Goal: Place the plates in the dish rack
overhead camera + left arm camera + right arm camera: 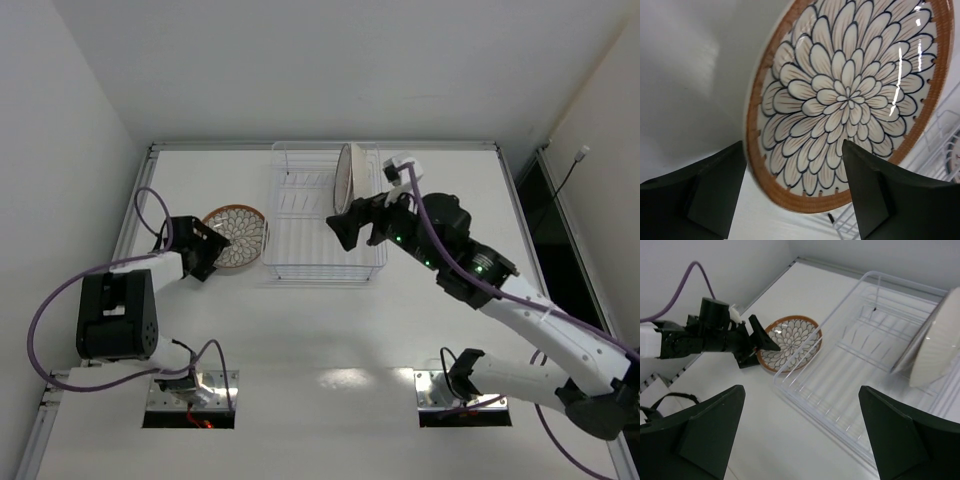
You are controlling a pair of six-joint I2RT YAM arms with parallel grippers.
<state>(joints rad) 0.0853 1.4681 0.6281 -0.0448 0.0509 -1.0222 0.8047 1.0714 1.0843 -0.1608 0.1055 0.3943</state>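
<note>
Two grippers, both released. Left gripper [205, 248] straddles the rim of a petal plate [237, 237] lying flat on the table [330, 340] just beside the dish rack [320, 278]. Right gripper [801, 390] hangs empty over the rack. Beyond it, a white-backed plate [347, 175] stands on edge in the rack's far right.

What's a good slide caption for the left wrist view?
Left gripper, jaws open, framing the rim of a brown-rimmed petal plate lying beside the dish rack.

Robotics laboratory test cell: shown by plain white panels [300, 60] enclosing a white desk [320, 330], and by two arms [540, 320] bolted on metal plates [228, 380] at its near edge (purple cabling [33, 325] looped loose).
</note>
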